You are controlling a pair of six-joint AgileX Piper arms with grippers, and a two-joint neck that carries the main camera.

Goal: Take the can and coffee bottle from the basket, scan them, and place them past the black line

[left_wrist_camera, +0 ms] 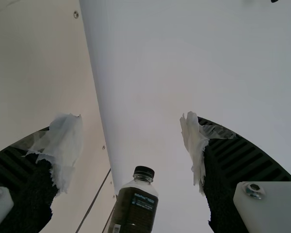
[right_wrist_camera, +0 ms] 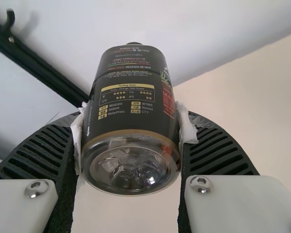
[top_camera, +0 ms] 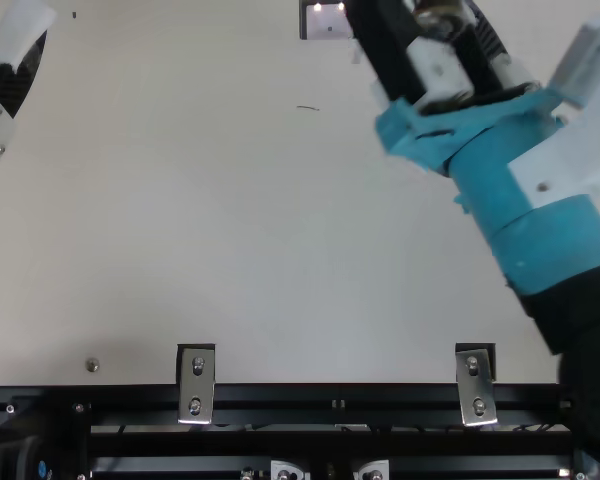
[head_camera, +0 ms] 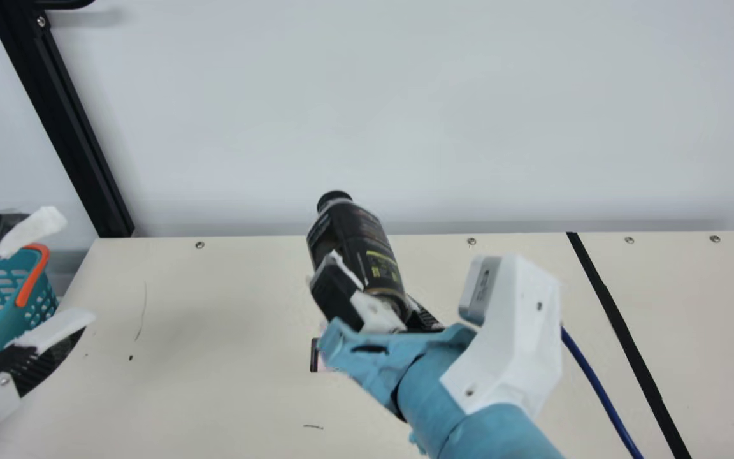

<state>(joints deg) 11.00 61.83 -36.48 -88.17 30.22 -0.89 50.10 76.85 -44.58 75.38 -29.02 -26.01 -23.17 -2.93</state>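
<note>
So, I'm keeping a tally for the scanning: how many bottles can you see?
1: the coffee bottle, tilted with its cap up in the right claw, above the table. Others may be hidden in the basket at the main view's left edge.

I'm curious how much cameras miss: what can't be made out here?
Main view: what lies inside the teal plastic basket, cut off by the left edge and partly behind the black ribbed left jaws.
Top view: the far end of a small dark-edged panel, cut off by the top edge.
Left wrist view: the base of the dark plastic coffee bottle, past the bottom edge; label print, too small.
</note>
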